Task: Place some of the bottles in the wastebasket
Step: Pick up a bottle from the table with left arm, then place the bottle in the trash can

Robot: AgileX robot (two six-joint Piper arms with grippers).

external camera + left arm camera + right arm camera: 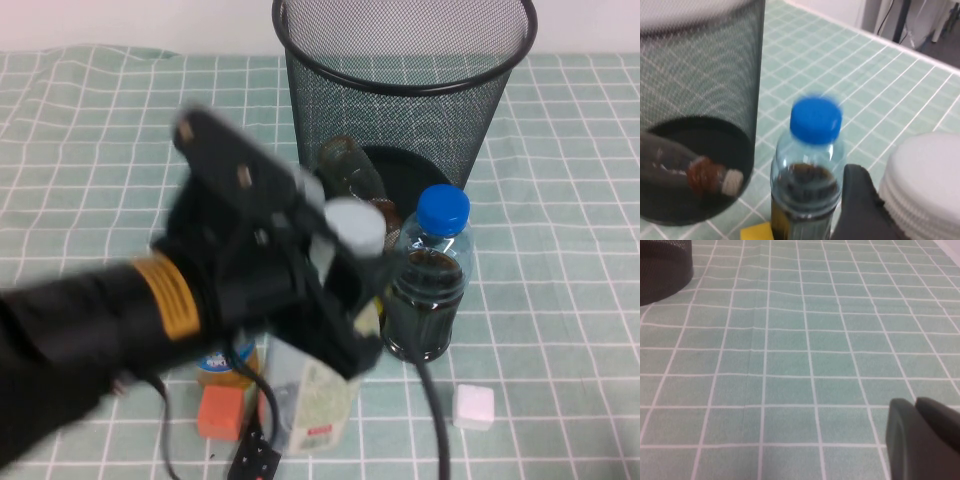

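Before wastebasket (pixel 400 100), my left end effector (pixel 340 275) pinching white-capped bottle (pixel 355 228) (brownish bottle (pixel 348 168) lies inside wastebasket); right end effector (pixel 916 407) pressed together, low over worktop (pixel 790 365).

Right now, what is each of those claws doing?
Left gripper, in front of the wastebasket: jaws closed on the white-capped bottle.
Right gripper, low over the tablecloth: jaws shut, empty.

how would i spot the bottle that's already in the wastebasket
Find the black mesh wastebasket at the table's far side. Through its mesh, a slender brownish bottle lies tilted on the bottom. Unlike the upright blue-capped bottle outside, its cap is beige.
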